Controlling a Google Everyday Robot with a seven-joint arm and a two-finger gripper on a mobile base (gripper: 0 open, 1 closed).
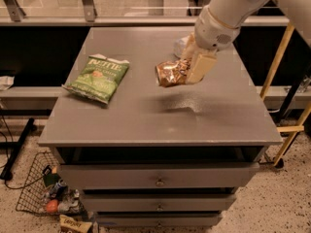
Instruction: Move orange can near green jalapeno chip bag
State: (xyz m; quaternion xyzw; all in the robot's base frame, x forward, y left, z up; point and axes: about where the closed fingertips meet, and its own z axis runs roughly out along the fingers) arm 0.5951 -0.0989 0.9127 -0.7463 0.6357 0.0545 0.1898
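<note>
The orange can (169,74) is a shiny orange-gold can held on its side in my gripper (188,68), a little above the grey tabletop (146,115); its shadow lies on the top below it. The gripper's cream fingers (200,67) are shut on the can's right end. The green jalapeno chip bag (98,77) lies flat on the left part of the top, well left of the can. The arm comes in from the upper right.
A clear plastic bottle (181,45) lies behind the gripper, mostly hidden. Drawers sit below the top. A wire basket (41,191) with clutter stands on the floor at lower left. A yellow frame (279,67) stands at right.
</note>
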